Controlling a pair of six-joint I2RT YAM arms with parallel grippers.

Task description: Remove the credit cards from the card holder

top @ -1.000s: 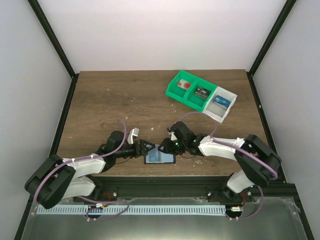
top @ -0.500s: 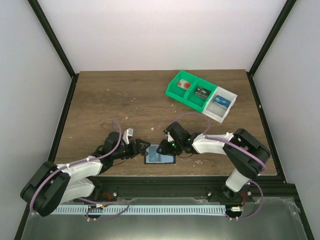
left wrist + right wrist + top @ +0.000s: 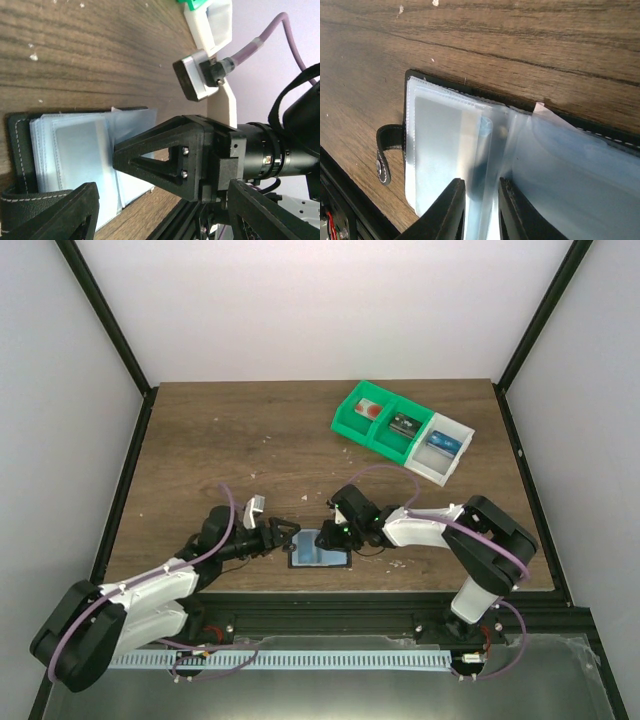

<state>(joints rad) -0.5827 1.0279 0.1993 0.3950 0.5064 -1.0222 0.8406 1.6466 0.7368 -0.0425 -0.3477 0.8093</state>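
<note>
Card holder [image 3: 320, 547]: open flat on table [image 3: 230, 440], near edge, between the hands.
Left hand [image 3: 288, 537]: jaws wide apart, just beside the holder.
Right hand [image 3: 481, 184]: fingers narrowly gapped over clear sleeves [image 3: 445, 130]; cannot tell if gripping.

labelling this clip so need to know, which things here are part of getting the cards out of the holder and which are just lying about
In the job:
card holder, lying open
left pincer, open beside it
right pincer, right over it

Lying about:
green-and-white bins, a small item in each
white specks on the table
</note>
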